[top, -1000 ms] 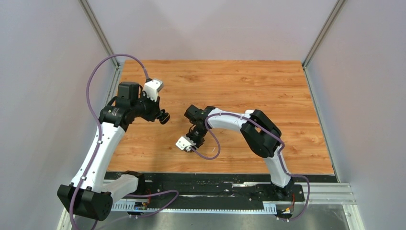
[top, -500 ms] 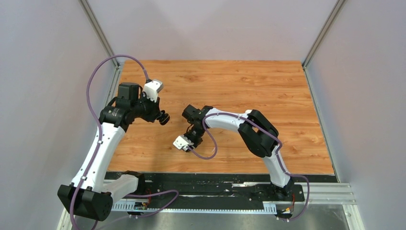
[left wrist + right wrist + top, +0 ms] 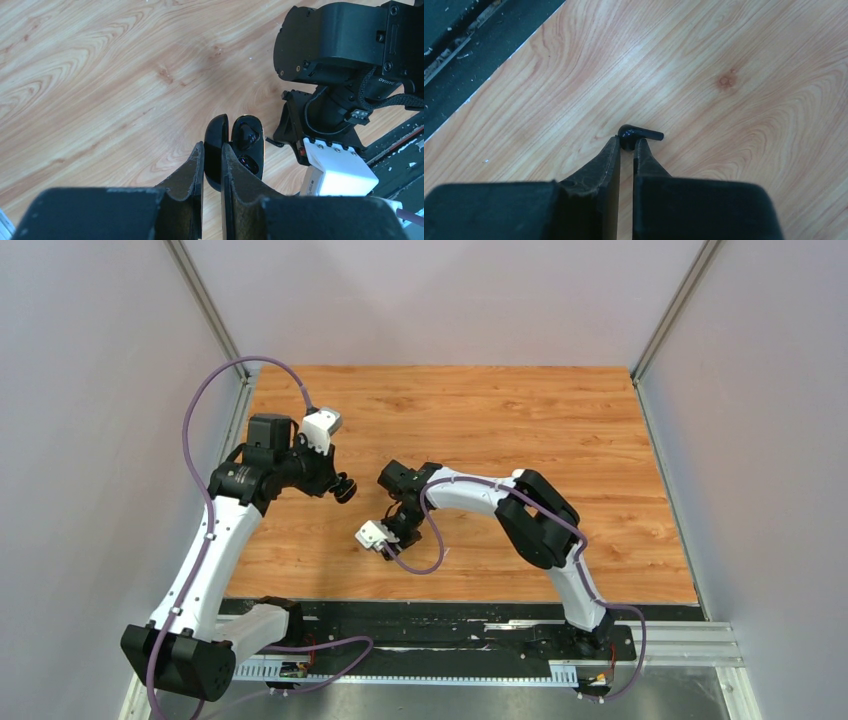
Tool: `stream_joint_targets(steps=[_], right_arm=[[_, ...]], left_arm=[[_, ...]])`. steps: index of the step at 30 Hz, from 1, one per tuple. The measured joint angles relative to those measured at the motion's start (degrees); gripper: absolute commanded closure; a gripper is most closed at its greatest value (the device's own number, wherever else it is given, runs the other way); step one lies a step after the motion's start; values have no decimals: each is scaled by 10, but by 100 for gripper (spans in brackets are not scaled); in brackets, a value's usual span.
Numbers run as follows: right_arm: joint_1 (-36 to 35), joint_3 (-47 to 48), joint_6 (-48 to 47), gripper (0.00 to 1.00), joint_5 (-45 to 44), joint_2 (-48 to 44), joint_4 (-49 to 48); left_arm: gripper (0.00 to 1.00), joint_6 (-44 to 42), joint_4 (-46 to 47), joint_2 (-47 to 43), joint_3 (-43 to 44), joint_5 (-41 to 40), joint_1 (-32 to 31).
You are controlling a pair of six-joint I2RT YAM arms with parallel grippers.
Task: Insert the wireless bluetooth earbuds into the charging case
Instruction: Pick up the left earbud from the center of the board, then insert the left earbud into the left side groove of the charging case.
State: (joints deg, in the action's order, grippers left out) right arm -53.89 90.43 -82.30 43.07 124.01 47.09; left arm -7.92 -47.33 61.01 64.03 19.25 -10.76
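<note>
Overhead, the left claw [image 3: 343,487] hangs over the left part of the wooden surface [image 3: 520,420], not far from its left edge and roughly midway between the far and near edges. Its fingers [image 3: 192,170] are pressed together on the lid [image 3: 216,140] of an open black charging case [image 3: 248,147]. The lid stands edge-on between them. The case's base lies open just to one side of the fingertips, and its inside faces the left wrist camera.

One seated earbud [image 3: 246,136], glossy black, sits in the well farther from the fingers. The nearer well is dark and shiny, and I cannot tell what it holds.

The right claw [image 3: 626,143] points down at the surface closer to the near edge and left of centre, near the left claw but apart from it. Its two fingers are almost closed, pinching the rounded head of a loose black earbud [image 3: 629,132] at their very tips. The earbud's stem [image 3: 653,135] sticks out sideways past one fingertip, slanting across the wood grain. Whether this earbud touches the surface or is held just clear of it cannot be told.

From the left wrist view, the right arm's black wrist [image 3: 345,45] and white camera housing [image 3: 337,170] stand just beyond the open case.
</note>
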Motion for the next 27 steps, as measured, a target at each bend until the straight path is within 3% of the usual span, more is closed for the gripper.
stream_joint_targets(steps=[12, 19, 27], right_arm=[[49, 5, 168, 100, 55, -46, 29], [139, 38, 354, 100, 165, -136, 56], [151, 38, 529, 100, 281, -181, 51]], left_arm=[[100, -9, 50, 13, -42, 36, 0], [100, -22, 143, 49, -105, 66, -8], [100, -25, 219, 77, -105, 94, -59]])
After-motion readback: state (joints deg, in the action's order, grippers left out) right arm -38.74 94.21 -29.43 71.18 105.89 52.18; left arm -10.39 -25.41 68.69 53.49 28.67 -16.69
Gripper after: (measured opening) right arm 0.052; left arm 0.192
